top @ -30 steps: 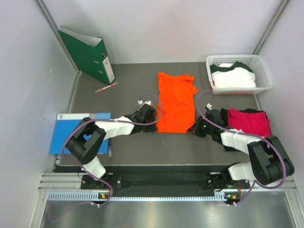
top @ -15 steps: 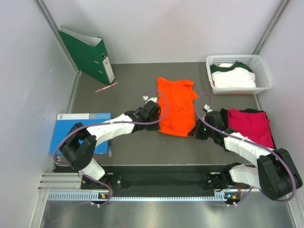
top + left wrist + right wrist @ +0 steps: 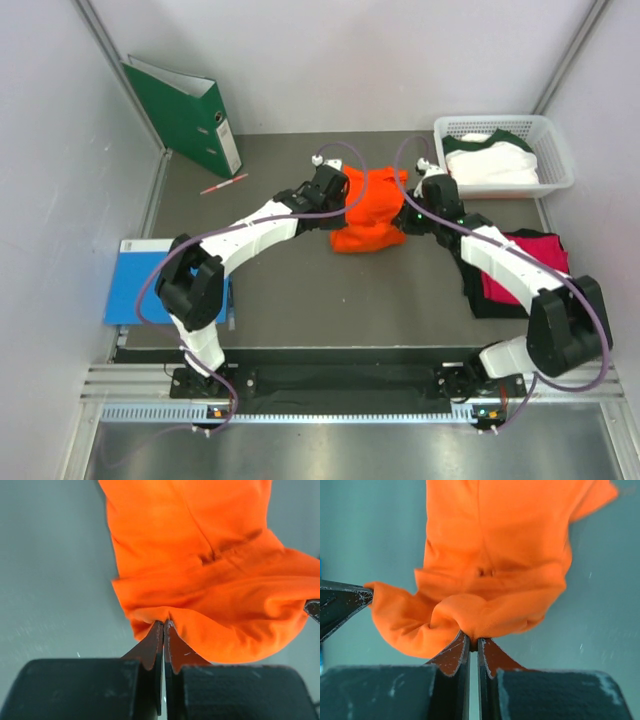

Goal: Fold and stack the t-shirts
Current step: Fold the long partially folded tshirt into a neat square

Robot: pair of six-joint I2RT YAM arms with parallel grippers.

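The orange t-shirt lies mid-table, its near hem lifted and doubled over toward the far end. My left gripper is shut on the hem's left corner, and in the left wrist view the orange cloth bunches at its tips. My right gripper is shut on the right corner, seen pinched in the right wrist view with the orange t-shirt beyond it. A magenta t-shirt lies on a black one at the right. A white t-shirt and a dark green one lie in the basket.
A white basket stands at the back right. A green ring binder leans in the back left corner, with a red pen in front of it. A blue folder lies at the left edge.
Both grippers have carried the orange t-shirt's near hem away from the arm bases toward the far end, folding the shirt over itself. Both arms are stretched further out.
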